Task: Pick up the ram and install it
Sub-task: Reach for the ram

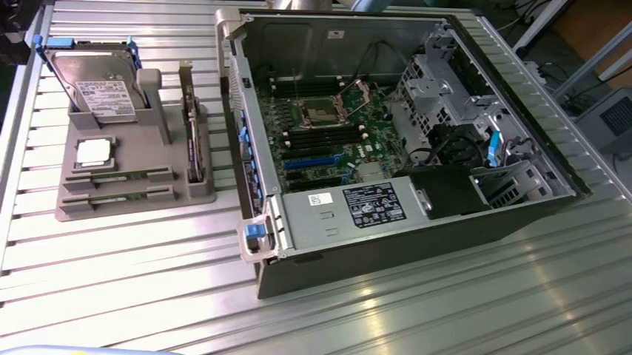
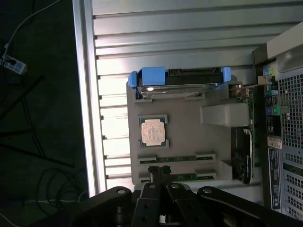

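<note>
I am hovering the gripper [image 2: 158, 174], clenched on nothing, over the gray holder [image 1: 148, 159], two ram sticks [image 1: 118, 178] lying in slots along its edge farthest from the hard drive [image 1: 94, 81], computer case [image 1: 395, 251] standing open alongside

Overhead glare is thrown across the ribbed metal table [image 1: 118, 251], strongest at 7 o'clock in the exterior view; the computer case [image 1: 395, 251] interior is shadowed.

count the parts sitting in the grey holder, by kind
hard drive: 1
processor chip: 1
ram sticks: 2
expansion card: 1
total: 5
</note>
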### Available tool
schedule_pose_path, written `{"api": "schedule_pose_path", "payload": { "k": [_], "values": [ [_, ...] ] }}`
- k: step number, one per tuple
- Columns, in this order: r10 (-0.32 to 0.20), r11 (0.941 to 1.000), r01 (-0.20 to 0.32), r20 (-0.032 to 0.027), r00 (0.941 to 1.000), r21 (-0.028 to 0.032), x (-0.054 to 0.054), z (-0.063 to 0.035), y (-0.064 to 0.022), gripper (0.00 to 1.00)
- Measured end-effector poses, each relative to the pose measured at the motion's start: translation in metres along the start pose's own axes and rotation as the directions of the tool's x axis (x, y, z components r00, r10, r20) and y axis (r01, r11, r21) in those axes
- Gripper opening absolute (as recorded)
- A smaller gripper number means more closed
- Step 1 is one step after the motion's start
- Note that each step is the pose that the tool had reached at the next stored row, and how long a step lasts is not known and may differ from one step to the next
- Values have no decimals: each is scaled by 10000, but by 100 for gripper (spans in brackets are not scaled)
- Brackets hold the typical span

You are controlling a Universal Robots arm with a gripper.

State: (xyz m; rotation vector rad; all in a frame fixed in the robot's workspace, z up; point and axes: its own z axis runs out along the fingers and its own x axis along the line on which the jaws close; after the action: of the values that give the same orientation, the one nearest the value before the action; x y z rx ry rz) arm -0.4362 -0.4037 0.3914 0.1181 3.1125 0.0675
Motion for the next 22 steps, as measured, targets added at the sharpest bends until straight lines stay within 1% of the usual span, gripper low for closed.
{"api": "schedule_pose_path", "payload": {
  "k": [4,6,10,12,15,22],
  "values": [
    [0,10000,0,0,10000,3,-7,-3,-87,10],
    [-1,10000,1,1,10000,6,-9,-3,-115,10],
    [-1,10000,1,2,10000,29,-14,-7,-187,10],
    [-2,10000,2,3,10000,37,-16,-7,-209,10],
    [-2,10000,2,5,10000,62,-21,-10,-274,10],
    [-3,9999,3,8,10000,103,-28,-14,-364,10]
  ]
}}
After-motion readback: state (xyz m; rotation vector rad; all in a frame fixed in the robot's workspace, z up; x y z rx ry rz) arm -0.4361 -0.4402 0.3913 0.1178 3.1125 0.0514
